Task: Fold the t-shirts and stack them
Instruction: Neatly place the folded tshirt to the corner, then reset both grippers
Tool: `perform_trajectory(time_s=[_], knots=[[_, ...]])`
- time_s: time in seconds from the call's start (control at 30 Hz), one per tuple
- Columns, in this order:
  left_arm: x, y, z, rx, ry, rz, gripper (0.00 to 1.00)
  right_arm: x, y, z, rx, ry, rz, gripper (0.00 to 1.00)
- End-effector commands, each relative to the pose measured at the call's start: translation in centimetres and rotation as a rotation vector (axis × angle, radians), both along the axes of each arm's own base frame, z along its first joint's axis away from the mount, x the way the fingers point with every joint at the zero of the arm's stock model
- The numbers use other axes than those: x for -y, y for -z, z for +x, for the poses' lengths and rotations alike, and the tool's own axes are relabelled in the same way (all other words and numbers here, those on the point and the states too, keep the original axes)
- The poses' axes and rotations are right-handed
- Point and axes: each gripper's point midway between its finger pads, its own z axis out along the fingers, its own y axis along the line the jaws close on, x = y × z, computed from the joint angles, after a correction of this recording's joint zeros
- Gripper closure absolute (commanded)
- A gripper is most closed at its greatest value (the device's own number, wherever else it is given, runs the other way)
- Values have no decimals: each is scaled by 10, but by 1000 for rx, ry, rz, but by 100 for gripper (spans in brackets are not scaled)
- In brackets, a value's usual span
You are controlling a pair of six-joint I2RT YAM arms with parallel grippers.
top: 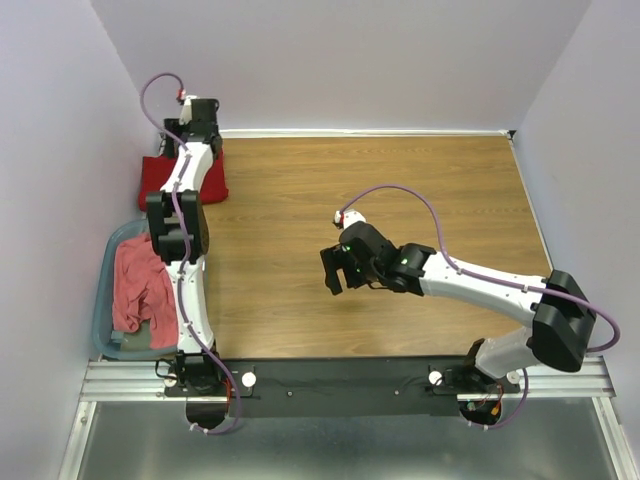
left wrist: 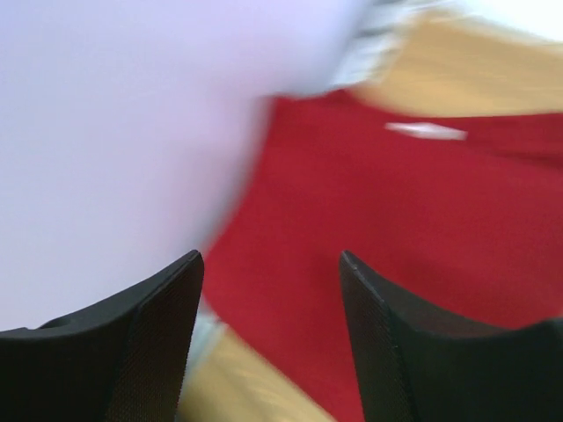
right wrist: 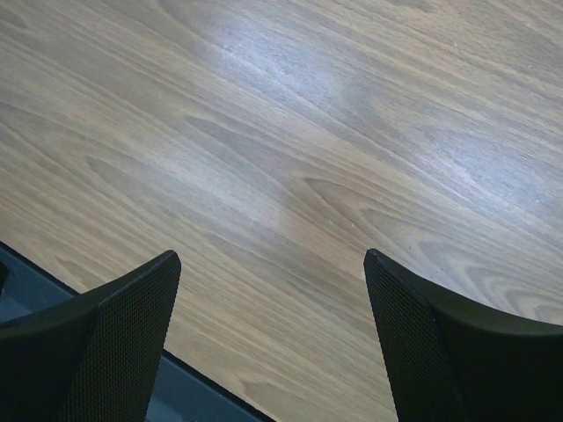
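Observation:
A deep crimson red t-shirt (top: 157, 181) lies folded flat at the table's far left corner against the wall, partly hidden under my left arm. The blurred left wrist view shows its red cloth (left wrist: 396, 220) and a small white neck label (left wrist: 427, 131). My left gripper (left wrist: 271, 257) hangs just above it, open, with nothing between the fingers. A coral-pink t-shirt (top: 140, 285) lies crumpled in the blue-grey tub (top: 103, 300). My right gripper (top: 335, 270) hovers open over bare wood mid-table, also empty (right wrist: 273, 255).
The tub stands on the table's near left corner beside the left arm's base. Purple-white walls close in the left, back and right sides. A dark rail (right wrist: 26, 286) runs along the table's near edge.

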Motion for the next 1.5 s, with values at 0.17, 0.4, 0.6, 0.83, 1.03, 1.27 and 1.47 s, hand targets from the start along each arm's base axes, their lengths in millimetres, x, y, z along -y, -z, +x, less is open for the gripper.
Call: perform_trajectory(time_s=[0.17,0.4,0.6,0.83,1.03,1.27,1.47], knots=[[137,-26,15,170,385,-589,32,30,-17,6,93,97,-17,9],[223,-108,-64,347,657,-771,25,62,-55,25,236,265,-1,2],[235,-153,-174,456,760,-760,23,106,-103,44,377,476,26,0],[178,-238,-315,828,704,-546,7,167,-165,38,548,659,81,0],[120,-255,-393,1034,473,-419,2,213,-200,16,644,735,187,0],[80,-276,-474,1359,354,-292,2,263,-219,-8,736,810,236,0],[57,-252,-493,1478,203,-298,2,281,-212,-16,754,854,250,0]])
